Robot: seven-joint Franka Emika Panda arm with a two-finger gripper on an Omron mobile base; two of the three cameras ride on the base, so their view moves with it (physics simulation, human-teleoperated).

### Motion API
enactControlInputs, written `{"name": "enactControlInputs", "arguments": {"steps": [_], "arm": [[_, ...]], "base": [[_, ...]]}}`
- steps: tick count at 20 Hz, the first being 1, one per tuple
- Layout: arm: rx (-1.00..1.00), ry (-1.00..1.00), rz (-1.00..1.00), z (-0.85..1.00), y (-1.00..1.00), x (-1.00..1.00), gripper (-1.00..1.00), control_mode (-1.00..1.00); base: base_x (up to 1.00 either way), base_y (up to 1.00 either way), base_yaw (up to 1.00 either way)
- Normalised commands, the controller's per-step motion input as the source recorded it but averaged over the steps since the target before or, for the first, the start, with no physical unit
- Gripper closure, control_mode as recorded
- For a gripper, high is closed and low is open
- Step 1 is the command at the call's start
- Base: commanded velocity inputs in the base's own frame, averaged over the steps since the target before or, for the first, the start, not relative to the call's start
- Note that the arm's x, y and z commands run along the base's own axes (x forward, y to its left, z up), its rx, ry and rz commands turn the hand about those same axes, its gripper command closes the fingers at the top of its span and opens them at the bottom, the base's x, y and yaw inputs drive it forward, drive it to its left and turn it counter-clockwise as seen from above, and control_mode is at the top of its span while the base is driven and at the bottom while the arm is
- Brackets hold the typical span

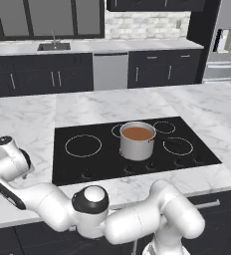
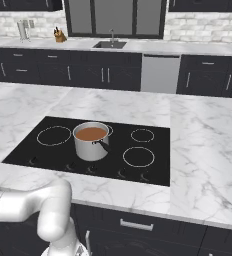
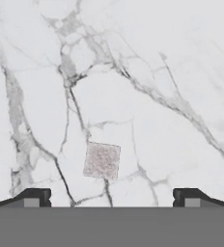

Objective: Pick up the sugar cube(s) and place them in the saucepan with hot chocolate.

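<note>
1. The saucepan (image 1: 137, 141) stands upright on the black cooktop (image 1: 87, 164) set into the white marble island counter (image 1: 23, 119). In the right base view the saucepan (image 2: 91, 142) sits between the left rear burner ring and the two rings on the right, its dark handle pointing toward the front right.
2. The hot chocolate (image 1: 138, 133) fills the pot as a flat reddish-brown disc just under the rim; it shows the same way from the other side (image 2: 91, 133).
3. The arm bends low across the front of the island and reaches out to the left of the cooktop, its hand end above the bare marble well apart from the pot.
4. In the hand view, one sugar cube (image 3: 102, 160), pale grey-white and speckled, lies flat on the veined marble.
5. The gripper (image 3: 112, 198) is spread as wide as it goes and holds nothing; its two dark fingertips (image 3: 34, 198) stand at either side of the lower edge, with the cube lying in line with the gap between them and not touching either one.
6. Beyond the island, a back counter carries a sink (image 2: 110, 44) with a tap, and dark cabinets run beneath it.
</note>
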Motion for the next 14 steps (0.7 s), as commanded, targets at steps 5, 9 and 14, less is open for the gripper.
{"name": "enactControlInputs", "arguments": {"steps": [5,9,14], "arm": [[0.0,0.0,0.0,-0.09,0.17,0.23,-1.0,-1.0],[0.0,0.0,0.0,-0.14,0.08,0.21,-1.0,-1.0],[0.0,0.0,0.0,-0.2,0.0,0.0,-1.0,-1.0]], "base": [[0.0,0.0,0.0],[0.0,0.0,0.0],[0.0,0.0,0.0]]}}
